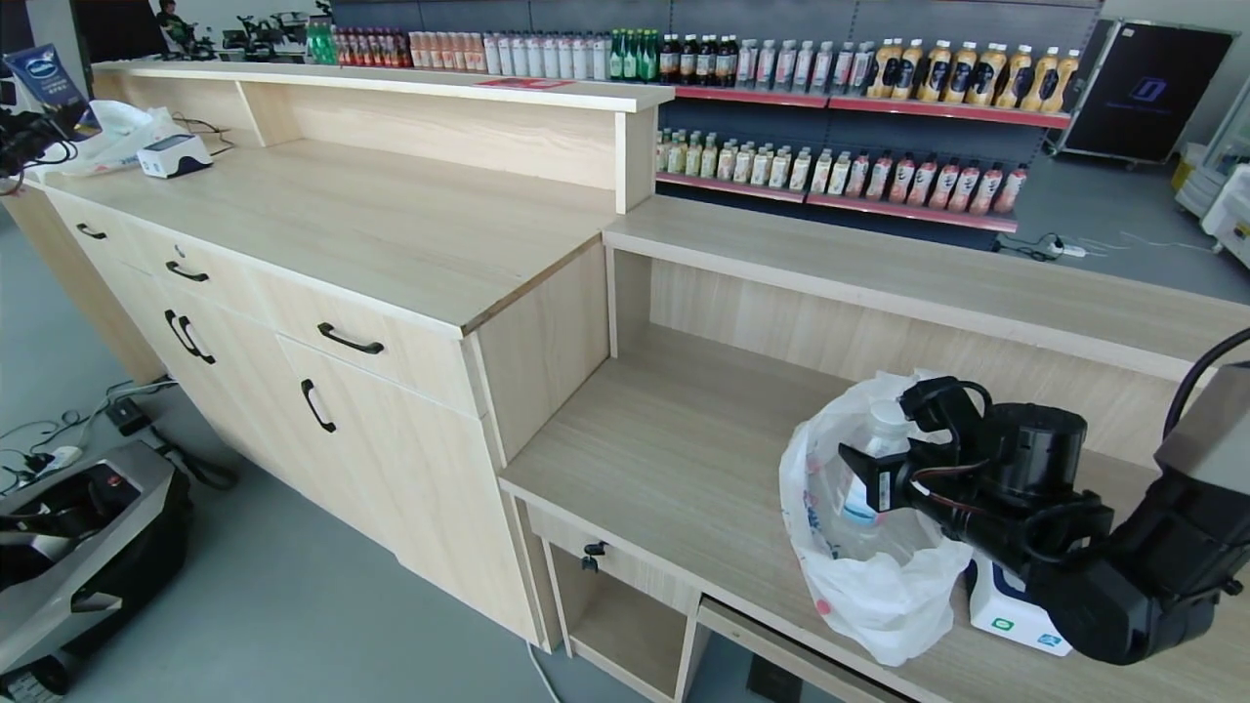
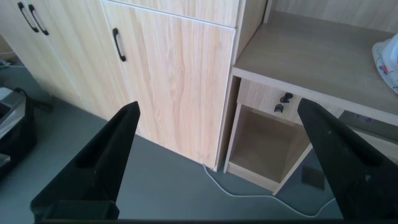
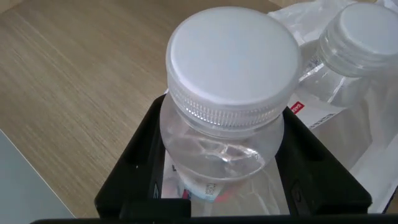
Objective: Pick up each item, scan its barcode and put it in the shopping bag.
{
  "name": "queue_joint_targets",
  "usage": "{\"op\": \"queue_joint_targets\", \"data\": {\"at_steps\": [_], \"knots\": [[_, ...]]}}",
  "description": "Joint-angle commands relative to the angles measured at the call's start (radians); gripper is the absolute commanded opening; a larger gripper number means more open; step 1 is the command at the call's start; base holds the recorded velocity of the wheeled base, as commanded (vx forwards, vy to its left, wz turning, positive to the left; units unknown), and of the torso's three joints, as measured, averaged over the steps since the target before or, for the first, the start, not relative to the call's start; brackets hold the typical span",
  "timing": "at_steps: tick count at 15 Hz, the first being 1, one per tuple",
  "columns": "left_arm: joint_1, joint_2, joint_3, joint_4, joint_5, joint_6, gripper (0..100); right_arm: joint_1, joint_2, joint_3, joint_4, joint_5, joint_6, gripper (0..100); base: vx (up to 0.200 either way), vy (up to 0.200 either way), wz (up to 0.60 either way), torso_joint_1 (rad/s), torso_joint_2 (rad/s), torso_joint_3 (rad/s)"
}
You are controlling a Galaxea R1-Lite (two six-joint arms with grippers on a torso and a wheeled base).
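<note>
The right gripper (image 1: 872,475) is clenching a clear water bottle (image 1: 885,427) by its body just under the white cap. It is holding the bottle upright between its fingers and right at the open mouth of the white shopping bag (image 1: 879,596), which looks like the bagging step. A second bottle (image 3: 360,37) is sitting in the bag just beyond the gripped one, so the approach probably favours the free side. The left gripper (image 2: 217,111) is hanging spread and empty above the floor, well apart from the bag.
</note>
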Motion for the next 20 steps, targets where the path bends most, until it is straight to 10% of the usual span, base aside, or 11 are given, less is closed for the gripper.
{"op": "queue_joint_targets", "data": {"at_steps": [1, 20], "knots": [[0.0, 0.001, 0.0, 0.0, 0.0, 0.0, 100, 0.002, 0.038, 0.007, -0.022, 0.001, 0.0, 0, 0.0, 0.0, 0.0, 0.0, 0.0, 0.0], [0.0, 0.001, 0.0, 0.0, 0.0, 0.0, 100, -0.001, 0.055, 0.045, -0.041, 0.013, -0.001, 0, 0.0, 0.0, 0.0, 0.0, 0.0, 0.0]]}}
